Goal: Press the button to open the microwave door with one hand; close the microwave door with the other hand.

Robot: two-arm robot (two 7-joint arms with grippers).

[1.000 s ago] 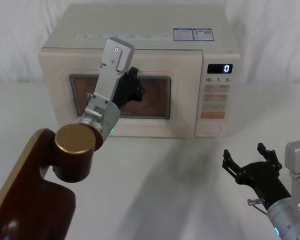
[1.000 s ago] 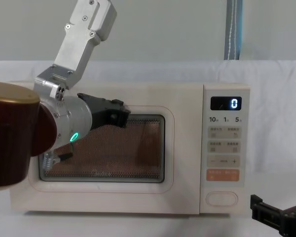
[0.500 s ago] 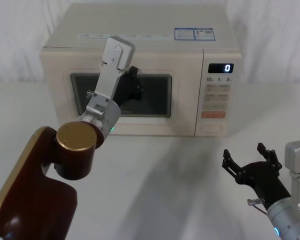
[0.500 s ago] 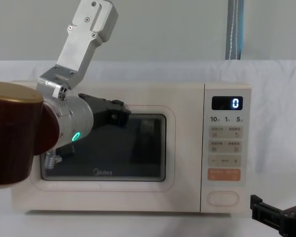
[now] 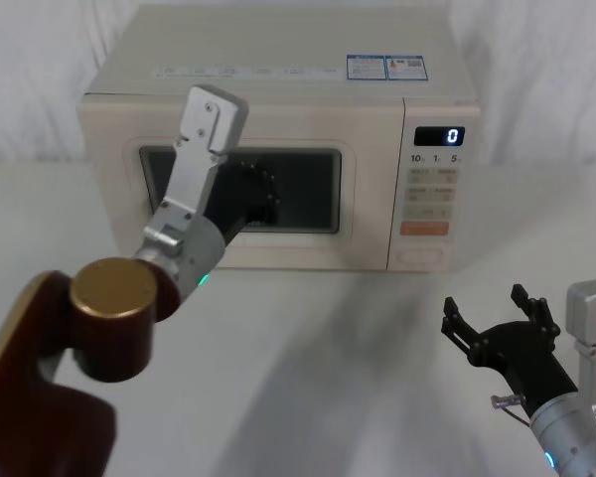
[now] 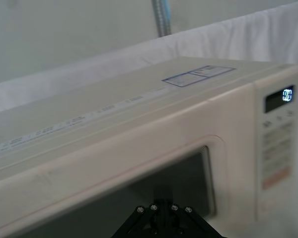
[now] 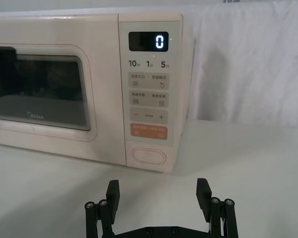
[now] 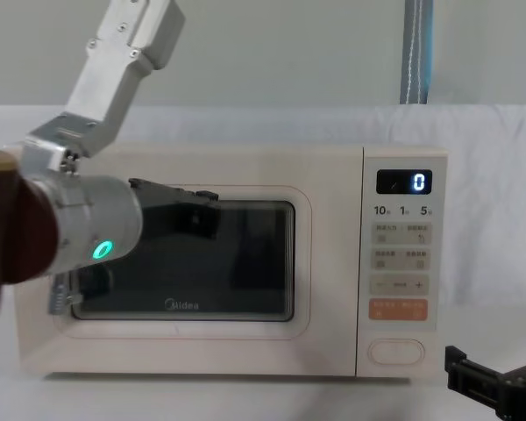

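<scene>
Button (image 7: 149, 155) in right wrist view, door (image 8: 184, 263) shut

Cream Midea microwave (image 5: 278, 89) standing on the white desk (image 5: 308, 368), facing forward. The microwave door (image 8: 180, 351), a cream panel with a dark rounded window and grey logo, sits shut and flush with the control panel. The button (image 7: 149, 155), a wide, unmarked cream pill shape, lies at the panel's bottom, beneath the orange key.
</scene>
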